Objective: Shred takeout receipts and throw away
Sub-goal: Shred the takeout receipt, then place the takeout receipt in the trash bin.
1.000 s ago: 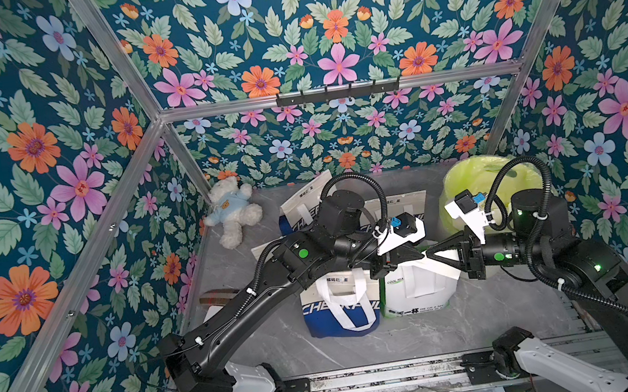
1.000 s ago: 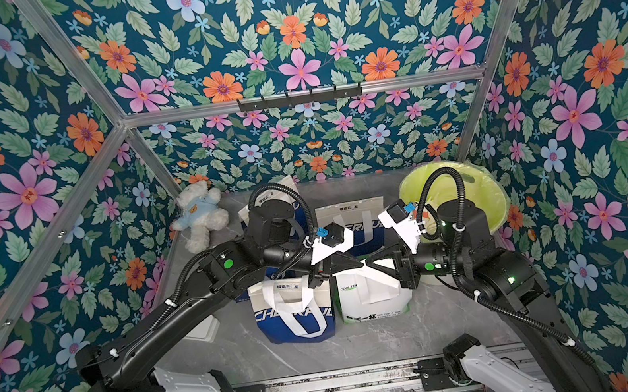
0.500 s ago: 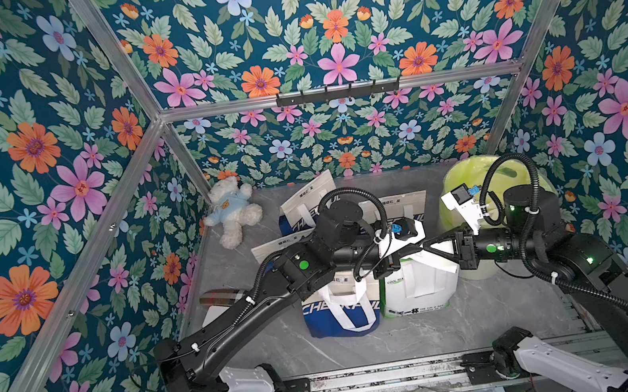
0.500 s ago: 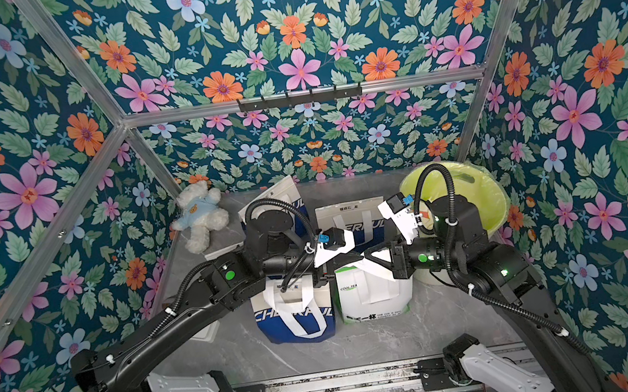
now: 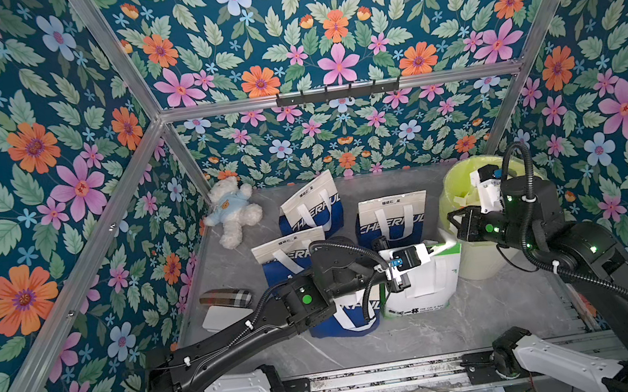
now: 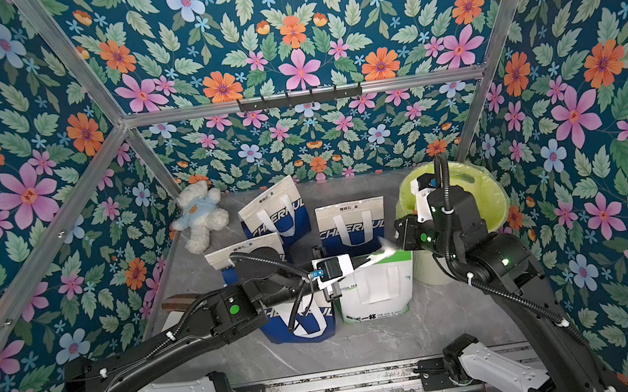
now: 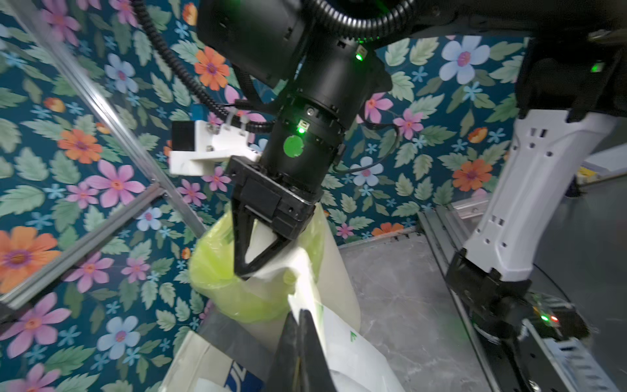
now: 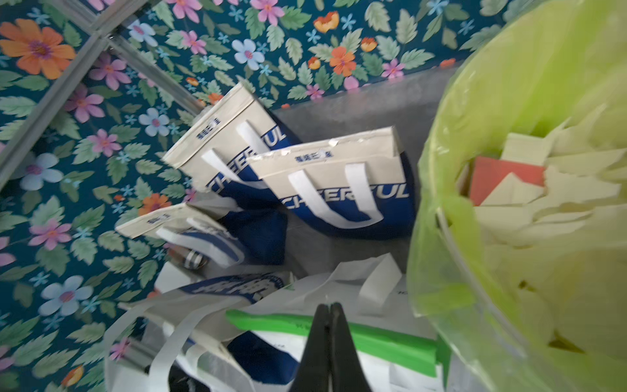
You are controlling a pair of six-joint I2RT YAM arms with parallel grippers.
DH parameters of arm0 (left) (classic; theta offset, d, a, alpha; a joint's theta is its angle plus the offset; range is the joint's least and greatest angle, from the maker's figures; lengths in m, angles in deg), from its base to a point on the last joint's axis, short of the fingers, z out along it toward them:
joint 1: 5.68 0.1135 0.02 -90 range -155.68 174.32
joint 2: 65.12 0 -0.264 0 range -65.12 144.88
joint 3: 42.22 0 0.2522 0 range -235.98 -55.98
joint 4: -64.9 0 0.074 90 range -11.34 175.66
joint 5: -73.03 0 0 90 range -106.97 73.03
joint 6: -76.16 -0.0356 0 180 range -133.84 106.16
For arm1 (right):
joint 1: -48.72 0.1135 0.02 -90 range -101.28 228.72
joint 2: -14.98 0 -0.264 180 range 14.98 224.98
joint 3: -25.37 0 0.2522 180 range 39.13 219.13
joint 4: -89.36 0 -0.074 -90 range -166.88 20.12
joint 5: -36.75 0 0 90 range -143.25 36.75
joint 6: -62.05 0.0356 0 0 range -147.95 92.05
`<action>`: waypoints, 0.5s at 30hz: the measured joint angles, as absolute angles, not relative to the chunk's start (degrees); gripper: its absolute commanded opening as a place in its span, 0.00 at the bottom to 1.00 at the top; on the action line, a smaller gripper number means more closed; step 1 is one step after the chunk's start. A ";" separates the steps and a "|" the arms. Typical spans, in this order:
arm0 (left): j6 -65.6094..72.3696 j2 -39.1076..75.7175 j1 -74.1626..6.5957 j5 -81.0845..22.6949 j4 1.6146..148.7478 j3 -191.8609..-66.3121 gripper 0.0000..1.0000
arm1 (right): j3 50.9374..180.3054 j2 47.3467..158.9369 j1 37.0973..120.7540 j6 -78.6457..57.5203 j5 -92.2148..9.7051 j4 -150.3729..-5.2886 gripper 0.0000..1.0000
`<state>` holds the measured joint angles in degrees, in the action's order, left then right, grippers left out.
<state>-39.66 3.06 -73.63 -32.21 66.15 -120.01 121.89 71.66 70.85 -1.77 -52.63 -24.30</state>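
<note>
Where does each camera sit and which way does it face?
Top views: high at the front, looking down on blue bags, bin and both arms.
Left wrist: looks along the left gripper at the right gripper and bin.
Right wrist: looks past its own shut fingers at the bags and scraps in the bin.
Shared: every view shows the bin.

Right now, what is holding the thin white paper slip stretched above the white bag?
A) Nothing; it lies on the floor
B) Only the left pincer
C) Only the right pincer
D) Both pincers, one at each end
B: the receipt reaches from the left pincer toward the right pincer, but only the left one holds it and its other end is loose, as the top views show.
</note>
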 measured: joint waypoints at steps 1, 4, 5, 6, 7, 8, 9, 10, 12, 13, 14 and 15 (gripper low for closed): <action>-39.64 2.21 -73.63 -31.18 64.84 -119.44 0.00 | 122.90 72.58 68.56 -2.47 -53.72 -24.04 0.00; -39.64 0.61 -73.71 -28.60 60.90 -118.94 0.00 | 123.92 73.65 59.14 -4.11 -54.95 -24.50 0.00; -39.64 0.59 -73.74 -27.93 59.70 -119.03 0.00 | 123.79 73.63 56.54 -4.35 -55.49 -24.76 0.00; -39.53 1.00 -73.78 -27.03 58.57 -119.53 0.00 | 123.40 73.56 54.18 -4.59 -55.47 -25.37 0.00; -39.47 1.86 -73.78 -26.24 57.60 -120.54 0.00 | 122.57 73.56 52.36 -5.38 -55.52 -26.38 0.00; -39.49 2.91 -73.78 -25.68 57.15 -121.56 0.00 | 121.70 73.59 51.42 -5.88 -55.56 -27.17 0.00; -39.47 4.61 -73.78 -25.17 56.93 -123.22 0.00 | 120.58 73.81 50.88 -6.12 -56.00 -27.87 0.00; -39.47 6.34 -73.78 -24.47 56.77 -124.89 0.00 | 119.31 74.02 50.64 -6.84 -56.46 -28.59 0.00; -39.49 10.05 -73.78 -23.91 56.84 -128.14 0.00 | 116.80 74.15 50.35 -7.35 -56.81 -29.68 0.00; -39.53 12.09 -73.78 -23.53 57.04 -129.91 0.00 | 115.36 74.02 50.16 -7.68 -56.98 -30.25 0.10; -39.60 14.25 -73.78 -23.18 57.34 -131.86 0.00 | 114.46 73.91 49.98 -7.87 -57.09 -30.42 0.28; -39.71 16.50 -73.78 -23.01 57.87 -134.00 0.00 | 113.70 73.87 49.63 -8.20 -57.00 -30.51 0.50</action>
<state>-39.71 16.50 -73.78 -23.01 57.87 -134.00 113.70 73.87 49.63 -8.20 -57.00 -30.51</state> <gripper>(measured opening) 0.049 0.085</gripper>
